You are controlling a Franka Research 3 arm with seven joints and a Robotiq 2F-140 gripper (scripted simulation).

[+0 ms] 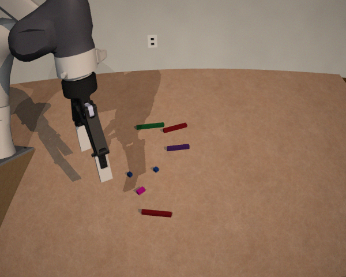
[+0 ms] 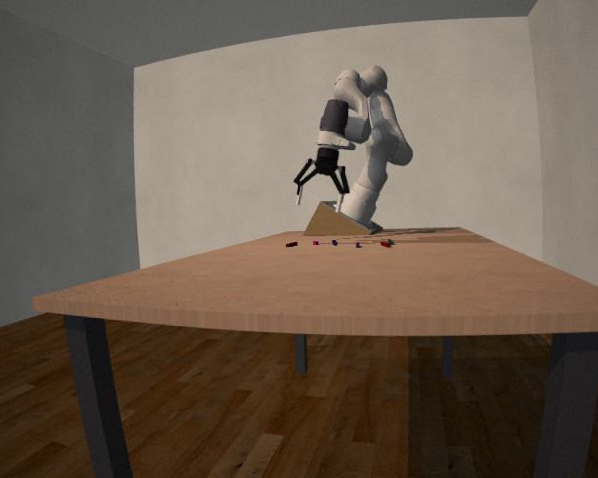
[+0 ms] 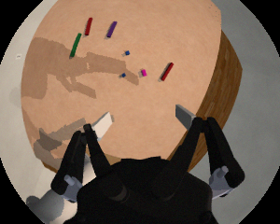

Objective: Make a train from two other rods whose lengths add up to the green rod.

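The green rod (image 1: 149,126) (image 2: 390,240) (image 3: 76,45) lies flat on the table (image 1: 256,179). A red rod (image 1: 175,127) (image 3: 88,26) lies just right of it, and a purple rod (image 1: 178,147) (image 3: 110,29) lies in front of that. Nearer lie two blue cubes (image 1: 155,169) (image 1: 129,173), a magenta rod (image 1: 140,190) (image 3: 143,73) and a second red rod (image 1: 156,212) (image 3: 166,71). All lie apart from one another. My gripper (image 1: 95,164) (image 2: 321,197) (image 3: 142,114) is open and empty, high above the table, to the left of the rods.
The arm's base stands on a wooden wedge block (image 1: 6,184) (image 2: 325,222) at the table's left edge. A wall with a socket (image 1: 152,41) is behind the table.
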